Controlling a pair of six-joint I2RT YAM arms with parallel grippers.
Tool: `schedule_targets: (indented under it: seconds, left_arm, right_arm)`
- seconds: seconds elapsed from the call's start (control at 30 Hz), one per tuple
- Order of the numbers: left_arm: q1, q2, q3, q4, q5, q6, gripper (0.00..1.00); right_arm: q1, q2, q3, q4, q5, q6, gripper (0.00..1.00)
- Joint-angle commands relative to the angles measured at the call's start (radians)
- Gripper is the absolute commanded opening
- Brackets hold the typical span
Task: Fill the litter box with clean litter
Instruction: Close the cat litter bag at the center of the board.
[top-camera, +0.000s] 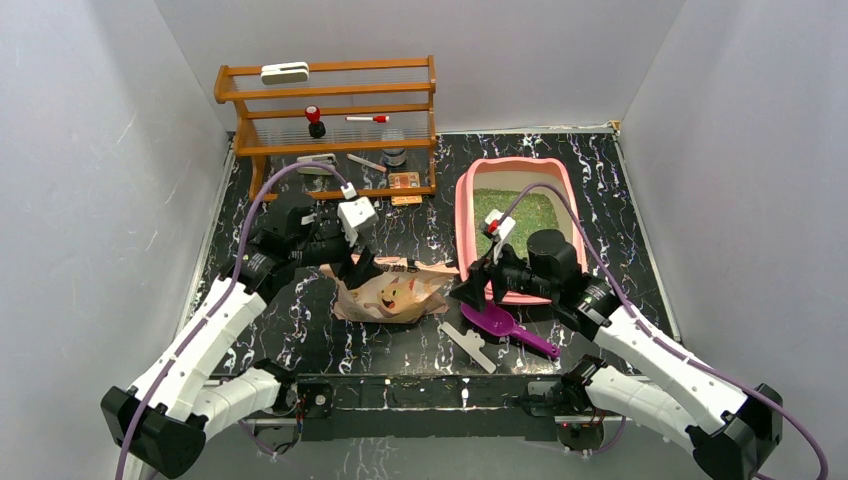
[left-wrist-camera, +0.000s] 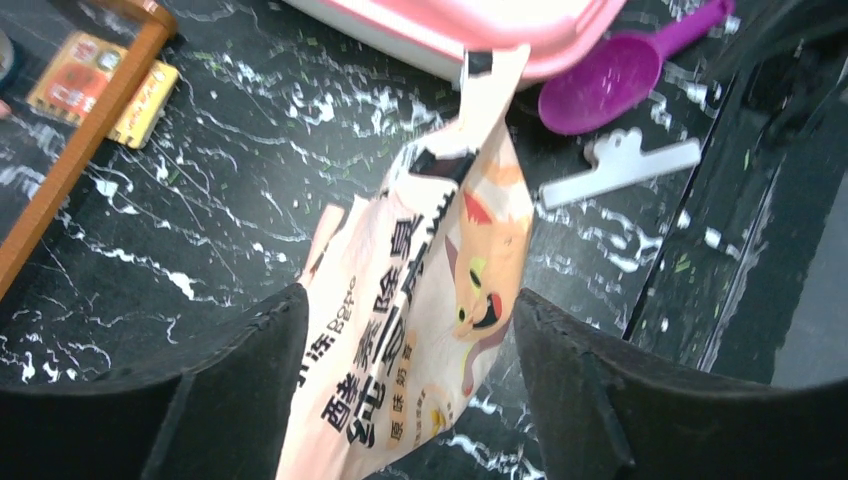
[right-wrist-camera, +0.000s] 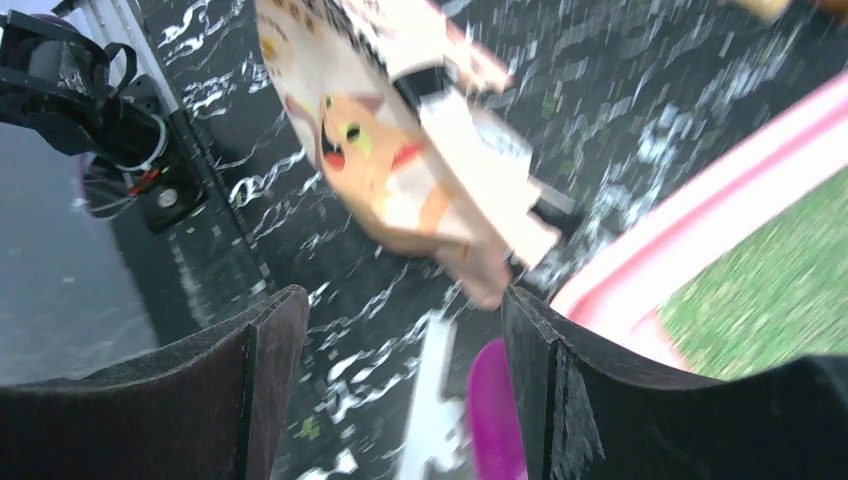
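Observation:
The pink litter box (top-camera: 466, 215) stands at the right of the table, with a flat layer of green clean litter (top-camera: 525, 212) inside. A beige cat-printed bag (top-camera: 395, 295) lies flat on the table to its left. My left gripper (top-camera: 362, 268) hovers over the bag's left end. In the left wrist view this gripper (left-wrist-camera: 410, 300) is open, with the bag (left-wrist-camera: 470, 220) lying under the gap. My right gripper (top-camera: 468, 290) is by the box's near-left corner. In its own view it (right-wrist-camera: 400, 300) is open and holds nothing, beside the box rim (right-wrist-camera: 700, 210) and litter (right-wrist-camera: 770, 290).
A purple scoop (top-camera: 505, 328) and a white clip (top-camera: 466, 346) lie near the front edge, just below my right gripper. A wooden shelf rack (top-camera: 330, 110) with small items stands at the back left. Grey walls enclose the table on three sides.

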Motion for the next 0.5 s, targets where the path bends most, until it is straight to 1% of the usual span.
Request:
schedule_targets:
  seconds: [0.0, 0.07, 0.17, 0.23, 0.33, 0.47]
  left_arm:
    - [0.002, -0.075, -0.013, 0.16, 0.029, -0.192, 0.79]
    - [0.002, -0.099, -0.029, 0.204, 0.0, -0.271, 0.85]
    - [0.002, -0.124, -0.04, 0.23, -0.065, -0.37, 0.98]
    - [0.002, -0.128, -0.039, 0.223, -0.108, -0.418, 0.98]
    - [0.002, -0.124, -0.027, 0.207, -0.164, -0.482, 0.98]
    - [0.002, -0.106, 0.001, 0.182, -0.208, -0.53, 0.98]
  right_arm:
    - [-0.002, 0.037, 0.021, -0.25, 0.018, 0.359, 0.79]
    - [-0.001, 0.066, 0.016, -0.331, -0.015, 0.437, 0.77]
    - [0.0, 0.084, -0.012, -0.408, -0.041, 0.514, 0.75]
    - [0.008, 0.074, -0.032, -0.429, -0.029, 0.537, 0.74]
    - [0.021, 0.062, -0.05, -0.492, 0.075, 0.576, 0.71]
    - [0.043, 0.111, -0.046, -0.491, 0.124, 0.584, 0.68]
